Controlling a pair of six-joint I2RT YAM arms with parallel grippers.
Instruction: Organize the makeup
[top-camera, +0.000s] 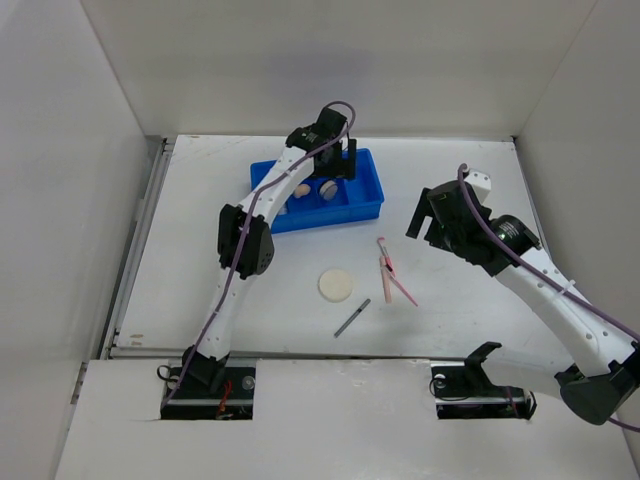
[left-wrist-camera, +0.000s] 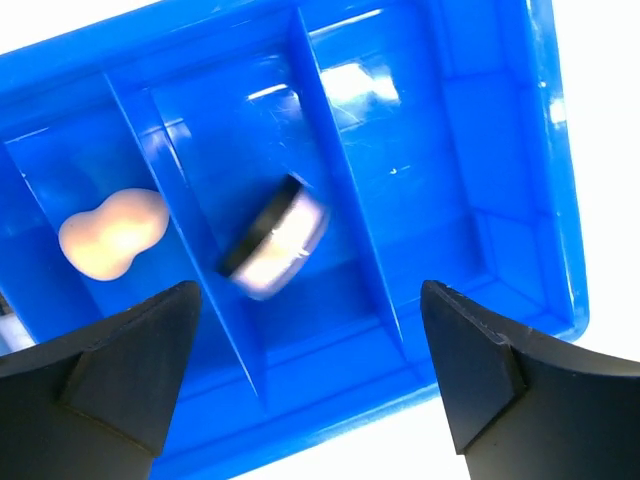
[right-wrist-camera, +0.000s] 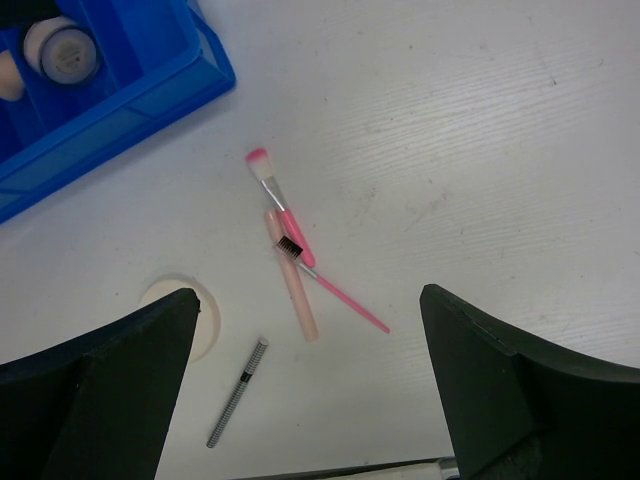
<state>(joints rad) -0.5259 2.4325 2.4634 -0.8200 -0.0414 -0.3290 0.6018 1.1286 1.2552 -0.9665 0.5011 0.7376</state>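
While above the tray (left-wrist-camera: 562, 200), left claw (left-wrist-camera: 310, 290) wide, unobstructed.

Black jar (left-wrist-camera: 275, 238): tilted, between left fingers (left-wrist-camera: 120, 380) | beige sponge (left-wrist-camera: 110, 233): above the left one | pink tools (right-wrist-camera: 300, 260), pencil (right-wrist-camera: 237, 392), cream puff (right-wrist-camera: 200, 305): flat, between right fingers (right-wrist-camera: 500, 390)

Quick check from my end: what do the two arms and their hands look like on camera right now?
Both the left arm and right arm have white links with black joints. A purple cable runs along each. The left hand and right hand have matte black, wedge-shaped fingers; no markings visible.
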